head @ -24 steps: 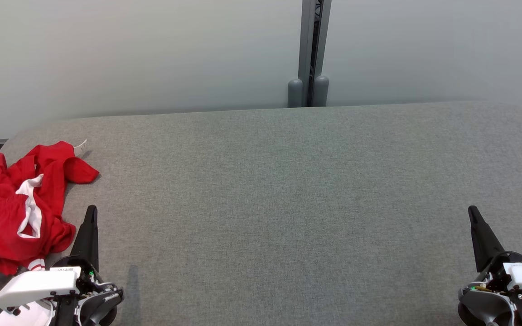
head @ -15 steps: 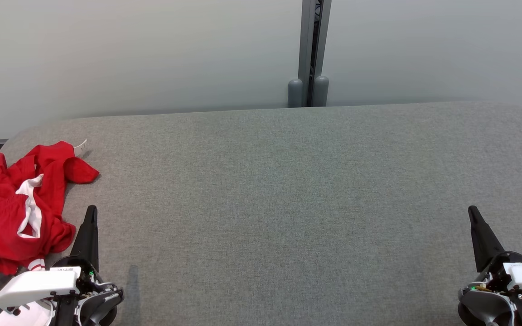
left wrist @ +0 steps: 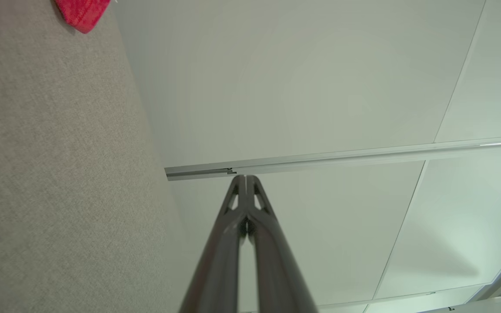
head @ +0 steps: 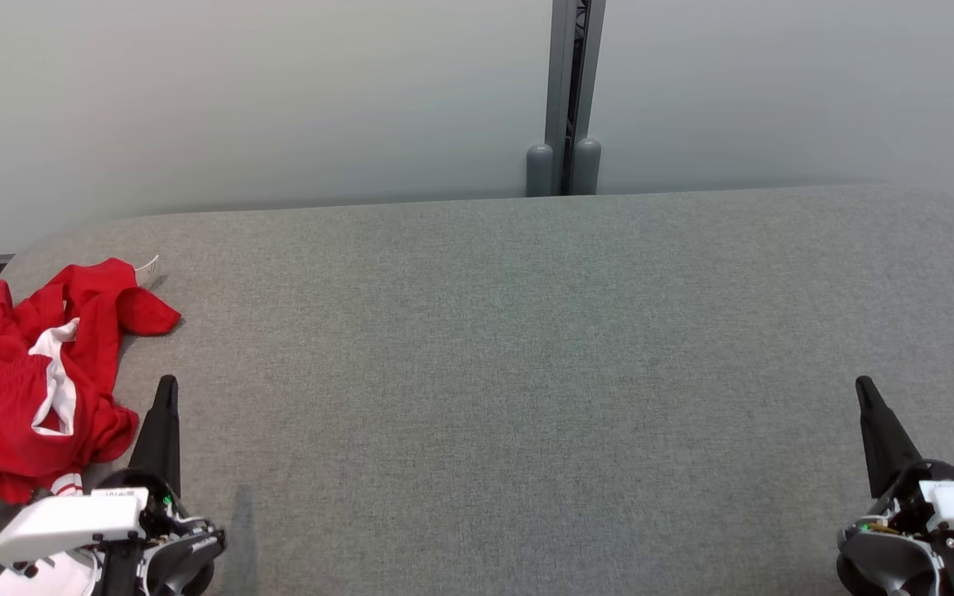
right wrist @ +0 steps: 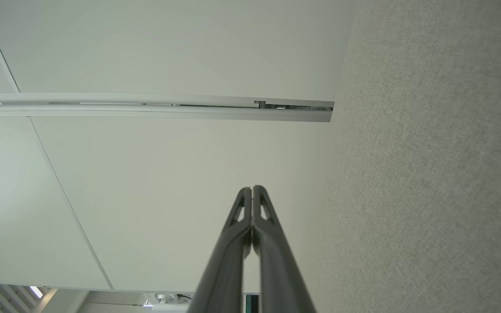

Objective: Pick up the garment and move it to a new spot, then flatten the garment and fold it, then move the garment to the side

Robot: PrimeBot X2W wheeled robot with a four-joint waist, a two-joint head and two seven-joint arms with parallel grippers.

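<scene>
Right now I see the crumpled red garment with white trim (head: pixel 21 389) lying in a heap at the left end of the wide grey fabric-covered surface (head: pixel 527 372), with part of it running past the left border of my head view. A small white label (head: pixel 147 266) sticks out at its far tip. My left tool (head: pixel 166 391), with its two long dark fingers, sits just beside the garment's near right side, with a narrow strip of bare grey between them. From the left wrist camera, that tool (left wrist: pixel 245 179) has its fingers pressed together at the tips with nothing between them, and a red corner of the garment (left wrist: pixel 83 13) shows at the top left. My right tool (head: pixel 864 391) is low at the right end of the surface, well apart from the garment. Its own wrist camera shows the fingers (right wrist: pixel 252 190) likewise pressed together and empty. Behind the surface stand pale wall panels and an upright grey metal post (head: pixel 574 83).
</scene>
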